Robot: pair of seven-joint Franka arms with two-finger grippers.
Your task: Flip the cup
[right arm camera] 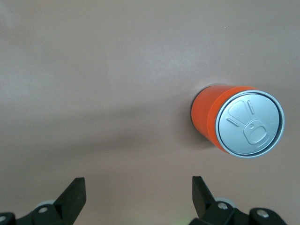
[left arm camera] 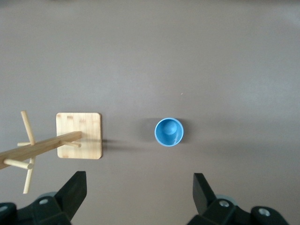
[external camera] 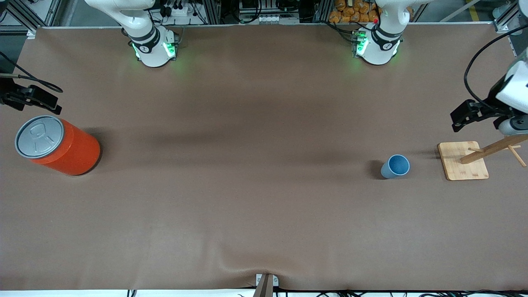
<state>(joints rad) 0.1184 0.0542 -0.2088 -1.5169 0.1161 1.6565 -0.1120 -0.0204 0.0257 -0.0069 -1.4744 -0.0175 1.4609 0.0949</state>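
Observation:
The cup point(external camera: 395, 166) is small and light blue. It stands upright on the brown table with its open mouth up, toward the left arm's end. It also shows in the left wrist view point(left arm camera: 169, 131), with its darker blue inside visible. My left gripper point(left arm camera: 139, 192) is open and empty, high over the table near the cup and the wooden rack. My right gripper point(right arm camera: 138, 192) is open and empty, high over the table's right arm end, near the orange can.
A wooden peg rack point(external camera: 463, 161) on a square base stands beside the cup, closer to the left arm's table end point(left arm camera: 78, 136). A large orange can point(external camera: 57, 145) with a grey pull-tab lid stands at the right arm's end point(right arm camera: 239, 123).

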